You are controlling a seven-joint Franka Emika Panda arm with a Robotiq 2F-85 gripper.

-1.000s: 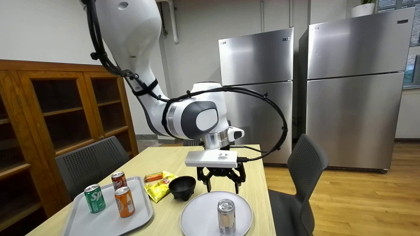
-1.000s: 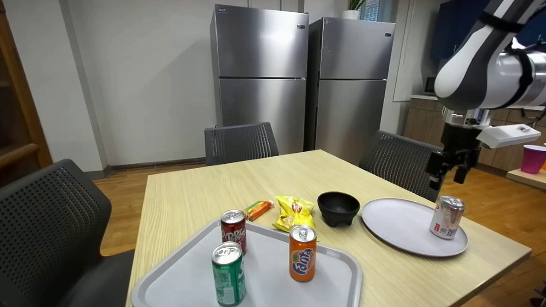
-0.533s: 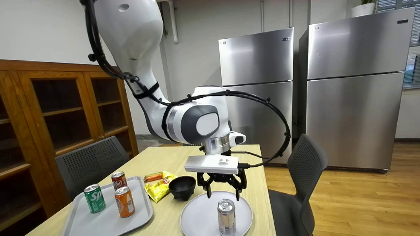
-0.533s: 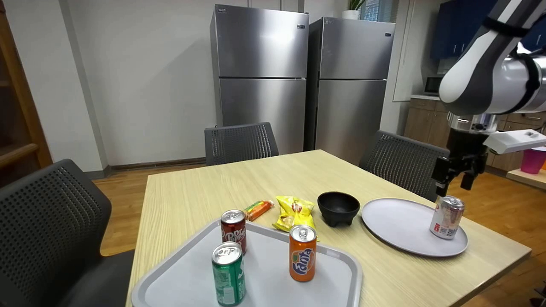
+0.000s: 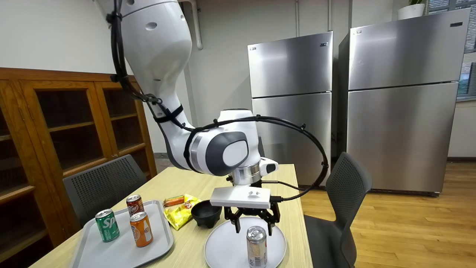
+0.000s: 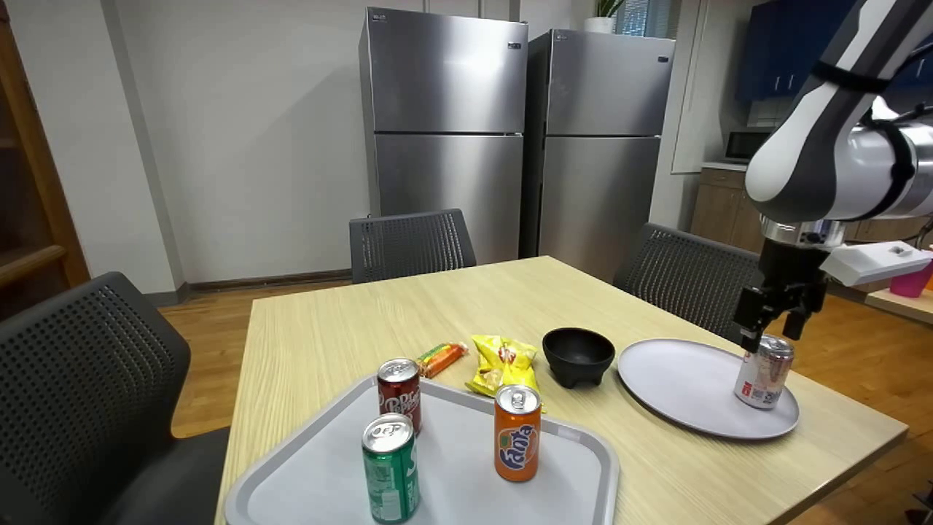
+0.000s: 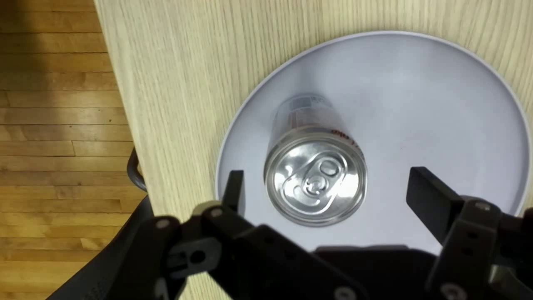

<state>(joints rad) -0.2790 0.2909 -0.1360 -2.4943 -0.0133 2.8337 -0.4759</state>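
Observation:
My gripper [image 7: 327,191] stands open above a silver soda can [image 7: 316,183], which is upright on a pale grey plate [image 7: 424,104]. In the wrist view the can's lid lies between the two fingers, nearer the left one, with plate showing on both sides. An exterior view has the fingertips of the gripper [image 5: 254,231] around the height of the top of the can [image 5: 257,249], apparently behind it. Elsewhere the gripper [image 6: 771,340] overlaps the upper part of the can [image 6: 762,375]; contact cannot be made out. Nothing is held.
A grey tray [image 6: 466,467] carries a green Sprite can [image 6: 391,474], an orange Fanta can [image 6: 517,441] and a Dr Pepper can [image 6: 399,397]. Between tray and plate are a black bowl [image 6: 578,357], a yellow chip bag [image 6: 503,361] and an orange packet [image 6: 442,359]. Dark chairs [image 5: 336,208] surround the table.
The gripper has come down toward the can over the last second, its fingers staying apart. The can, plate and other objects have not moved.

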